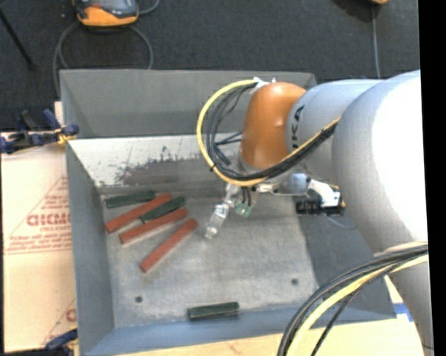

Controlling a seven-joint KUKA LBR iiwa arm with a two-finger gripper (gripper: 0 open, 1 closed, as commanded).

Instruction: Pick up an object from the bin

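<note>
Near the middle of the bin (249, 272), my tool (215, 224) hangs at three o'clock of a red-brown bar (169, 244), just beside its end; whether it is spread or pressed together I cannot tell. More red-brown and green bars (145, 212) crowd at nine o'clock. Coming down off-centre, I judge, could shove that bar aside or snag two.
</note>
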